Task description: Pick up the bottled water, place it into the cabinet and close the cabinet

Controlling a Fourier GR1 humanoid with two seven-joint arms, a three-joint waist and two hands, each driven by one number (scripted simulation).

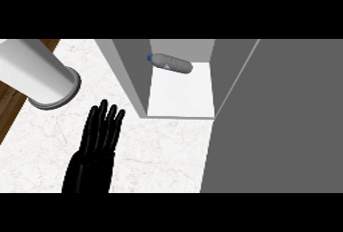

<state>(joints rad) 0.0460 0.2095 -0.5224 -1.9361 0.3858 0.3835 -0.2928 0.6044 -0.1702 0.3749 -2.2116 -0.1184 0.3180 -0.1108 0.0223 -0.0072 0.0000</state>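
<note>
The bottled water (173, 64), clear with a blue cap, lies on its side at the back of the open cabinet (181, 97), cap pointing left. Nothing touches the bottle. The cabinet's grey door (281, 118) stands open and fills the right side of the view. My left hand (100, 133) is over the marble counter, left of the cabinet's front corner, with its fingers straight and pointing away from me; it holds nothing. My right hand does not show.
A large white cylinder (36, 77) lies across the upper left, its ringed end just above my left hand. The marble counter (161, 154) runs to a wooden edge (10, 106) at the far left. The cabinet's grey left wall (127, 77) stands between hand and bottle.
</note>
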